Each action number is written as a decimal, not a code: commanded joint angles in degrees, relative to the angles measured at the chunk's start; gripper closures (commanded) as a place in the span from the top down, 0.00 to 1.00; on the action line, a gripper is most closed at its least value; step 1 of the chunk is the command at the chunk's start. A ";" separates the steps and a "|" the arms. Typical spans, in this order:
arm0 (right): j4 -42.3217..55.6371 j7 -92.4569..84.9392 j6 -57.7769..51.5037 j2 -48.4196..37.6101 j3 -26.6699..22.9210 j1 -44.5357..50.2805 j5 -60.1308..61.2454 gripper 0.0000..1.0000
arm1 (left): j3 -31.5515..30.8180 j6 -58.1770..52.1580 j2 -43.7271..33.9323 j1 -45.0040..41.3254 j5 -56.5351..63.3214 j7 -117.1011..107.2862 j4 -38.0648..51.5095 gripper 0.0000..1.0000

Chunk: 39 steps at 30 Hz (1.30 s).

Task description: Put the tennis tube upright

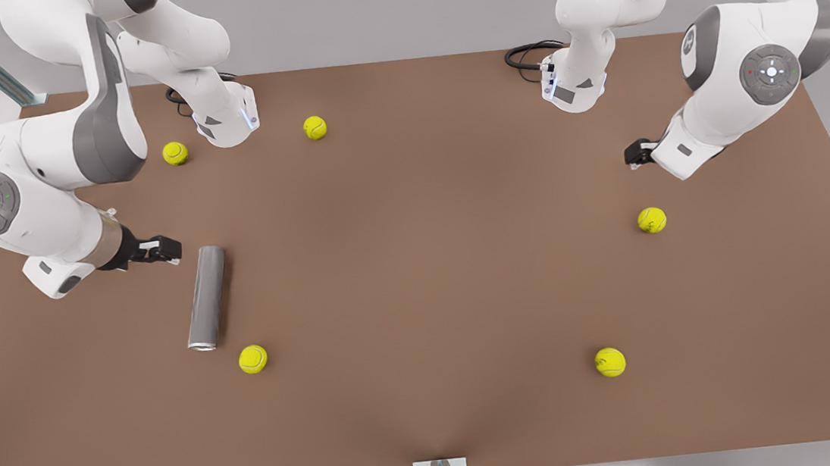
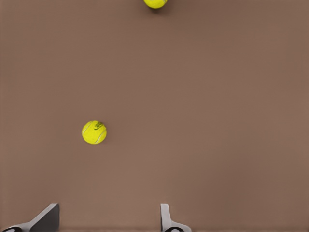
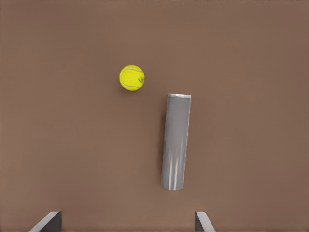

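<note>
The tennis tube (image 1: 206, 297) is a grey metallic cylinder lying flat on the brown table (image 1: 418, 263) at the front view's left, its silvery rim toward the near edge. My right gripper (image 1: 167, 249) hovers just beside the tube's far end, open and holding nothing. In the right wrist view the tube (image 3: 176, 141) lies ahead of that gripper (image 3: 126, 224), whose fingers stand wide apart. My left gripper (image 1: 633, 154) waits at the front view's right, away from the tube. It is open (image 2: 106, 222) over bare table.
Several tennis balls lie scattered on the table. One ball (image 1: 253, 359) sits close to the tube's rim end, also seen as a ball (image 3: 132, 78) in the right wrist view. Two balls (image 1: 651, 219) (image 1: 609, 361) lie near the left gripper. Both arm bases stand at the back edge.
</note>
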 commanded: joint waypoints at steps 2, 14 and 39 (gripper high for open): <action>-0.10 0.04 0.02 0.00 0.00 -0.03 0.00 1.00 | 0.01 -0.02 0.09 -0.15 0.11 0.00 0.13 1.00; -1.78 1.53 0.28 6.76 -0.09 -6.53 0.62 1.00 | -0.96 2.35 2.90 -1.74 0.64 -0.09 0.04 1.00; -39.04 1.01 42.99 7.11 3.08 -10.93 0.97 1.00 | -2.19 1.13 1.40 0.46 0.64 -1.41 0.04 1.00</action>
